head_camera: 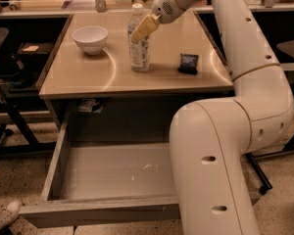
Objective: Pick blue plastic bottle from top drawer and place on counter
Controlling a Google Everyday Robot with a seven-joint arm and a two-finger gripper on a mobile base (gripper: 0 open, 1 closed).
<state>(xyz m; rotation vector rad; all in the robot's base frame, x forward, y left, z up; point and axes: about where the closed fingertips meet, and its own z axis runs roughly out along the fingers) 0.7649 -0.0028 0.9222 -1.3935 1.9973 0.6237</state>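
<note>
The blue plastic bottle (pixel 138 53) stands upright on the beige counter (pixel 83 77), near its middle. It is clear with a white cap and a pale label. My gripper (pixel 141 29) is at the bottle's upper part, reaching in from the right, and it partly covers the bottle's neck. The top drawer (pixel 112 173) is pulled out below the counter, and its grey floor is bare.
A white bowl (pixel 90 38) sits on the counter to the left of the bottle. A flat dark blue packet (pixel 188 63) lies to its right. My white arm (pixel 220 146) fills the right side in front of the drawer. Black frames (pixel 10 102) stand at the left. A shoe (pixel 5 215) is at bottom left.
</note>
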